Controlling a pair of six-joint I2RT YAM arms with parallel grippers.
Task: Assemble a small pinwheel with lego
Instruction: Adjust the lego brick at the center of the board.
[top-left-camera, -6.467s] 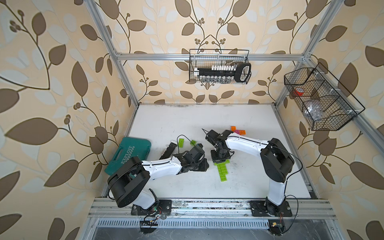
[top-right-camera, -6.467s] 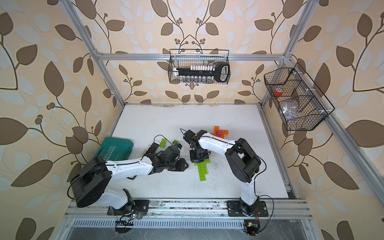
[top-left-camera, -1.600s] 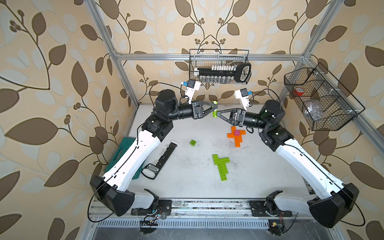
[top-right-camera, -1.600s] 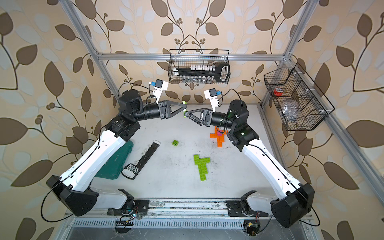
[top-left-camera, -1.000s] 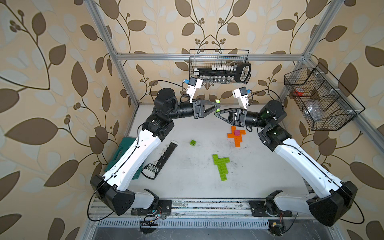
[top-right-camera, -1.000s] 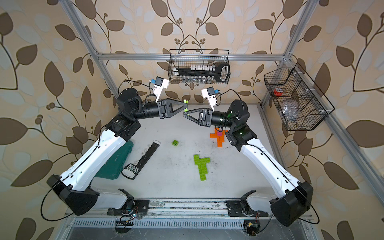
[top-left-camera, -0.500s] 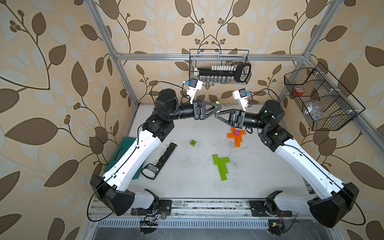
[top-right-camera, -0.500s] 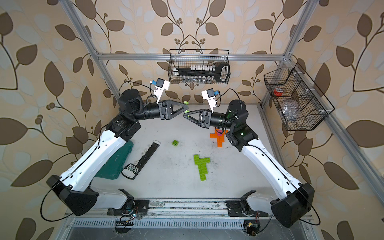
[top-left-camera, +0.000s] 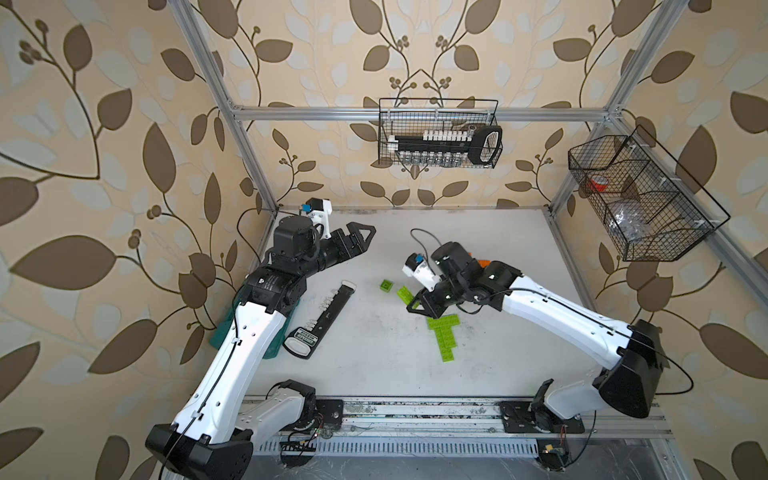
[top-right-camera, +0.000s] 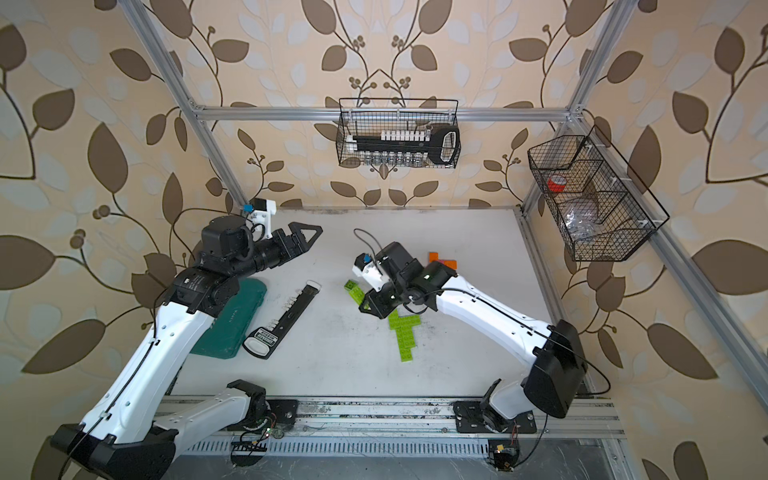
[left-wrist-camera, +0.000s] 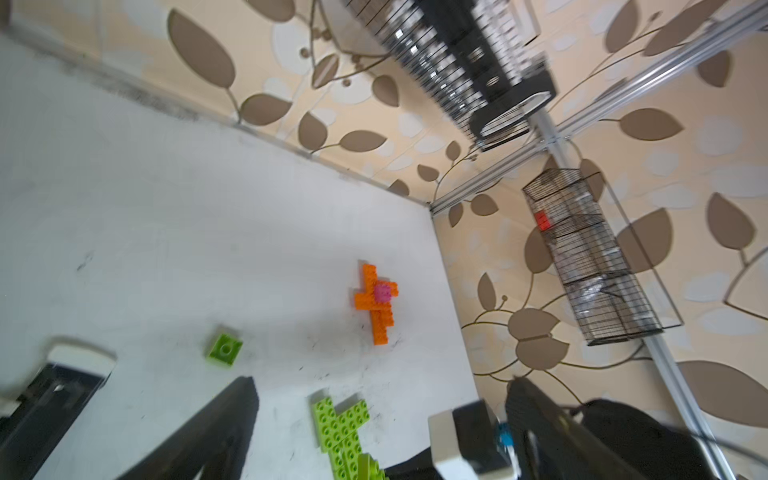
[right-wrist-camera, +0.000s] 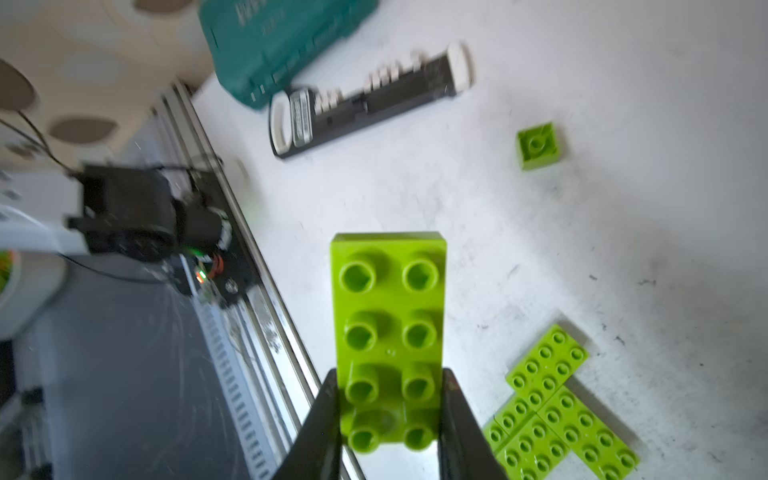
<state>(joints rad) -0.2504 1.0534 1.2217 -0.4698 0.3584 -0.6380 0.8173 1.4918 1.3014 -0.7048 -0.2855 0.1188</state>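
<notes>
Both top views look steeply down from high above the near edge of the table (top-left-camera: 374, 374), facing the far wall (top-left-camera: 332, 166); they share nearly the whole scene. The left wrist camera, raised at the far left, looks rightward across the table to the orange lego cross (left-wrist-camera: 376, 301), which is well away from it. The right wrist camera sits close behind the right gripper (right-wrist-camera: 389, 382) and its lime-green brick (right-wrist-camera: 388, 316), facing the near rail (right-wrist-camera: 249, 270) at the left. Both wrist views share the small green square brick (left-wrist-camera: 225, 351) and the flat lime-green assembly (left-wrist-camera: 340, 424).

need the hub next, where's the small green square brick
In both top views the square brick lies mid-table, between the black rail and the right gripper.
</notes>
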